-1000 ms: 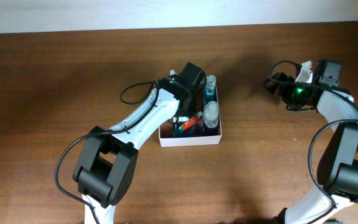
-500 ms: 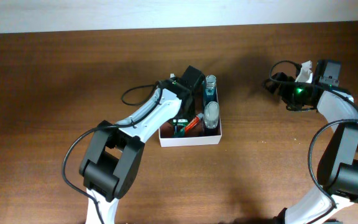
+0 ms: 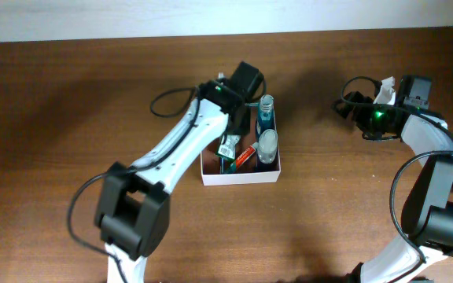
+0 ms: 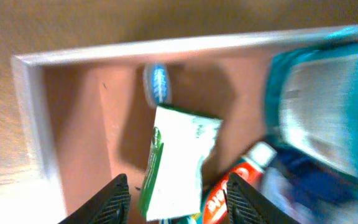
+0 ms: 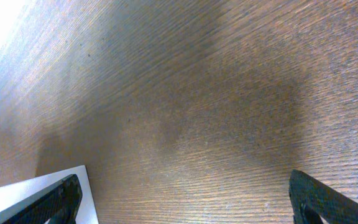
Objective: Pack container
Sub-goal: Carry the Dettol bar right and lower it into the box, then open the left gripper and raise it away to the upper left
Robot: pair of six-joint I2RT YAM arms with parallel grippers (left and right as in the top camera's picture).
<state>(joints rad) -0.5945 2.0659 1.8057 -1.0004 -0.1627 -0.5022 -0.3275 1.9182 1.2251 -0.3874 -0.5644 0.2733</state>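
Note:
The container (image 3: 241,178) is a shallow white-walled box with a reddish-brown floor (image 4: 79,137), mid-table. Inside lie a green-and-white packet (image 3: 226,147), a red tube (image 3: 247,155), an upright blue bottle (image 3: 267,115) and an upright bottle with a clear cap. My left gripper (image 3: 237,118) hovers over the container's far left part. In the left wrist view the left gripper (image 4: 179,202) is open, with the packet (image 4: 179,162) lying below between its fingers and gaps on both sides. A toothbrush head (image 4: 158,84) rests near the white wall (image 4: 166,46). My right gripper (image 3: 346,104) is open and holds nothing.
Bare brown wood surrounds the container. The right gripper (image 5: 194,202) sits low over the table at the far right, with a white corner (image 5: 36,183) showing by its left finger. A pale wall runs along the table's far edge (image 3: 132,20).
The left gripper pulled back toward the container's far edge and its jaws widened. The green-and-white packet now lies uncovered in the container's left part. The right arm stayed still.

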